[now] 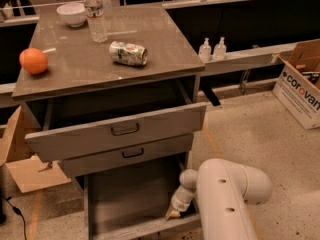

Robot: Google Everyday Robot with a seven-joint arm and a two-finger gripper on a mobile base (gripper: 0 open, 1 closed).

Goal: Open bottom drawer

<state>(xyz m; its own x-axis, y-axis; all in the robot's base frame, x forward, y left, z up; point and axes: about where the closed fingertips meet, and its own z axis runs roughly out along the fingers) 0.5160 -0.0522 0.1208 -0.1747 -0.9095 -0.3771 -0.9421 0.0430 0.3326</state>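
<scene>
The grey cabinet has three drawers. The top drawer [117, 129] is pulled out. The middle drawer [127, 154] is shut. The bottom drawer [127, 199] is pulled far out, its open inside showing; its front panel [145, 229] is at the picture's lower edge and its handle is out of view. My white arm [225, 199] reaches down from the lower right. My gripper [172, 214] is low inside the bottom drawer's right side, near the front panel.
On the cabinet top [150, 39] lie an orange [33, 60], a crushed can [128, 53], a water bottle [95, 14] and a white bowl [71, 14]. Cardboard boxes stand at the right [302, 84] and the left [20, 159]. Two small bottles [212, 49] stand on a ledge.
</scene>
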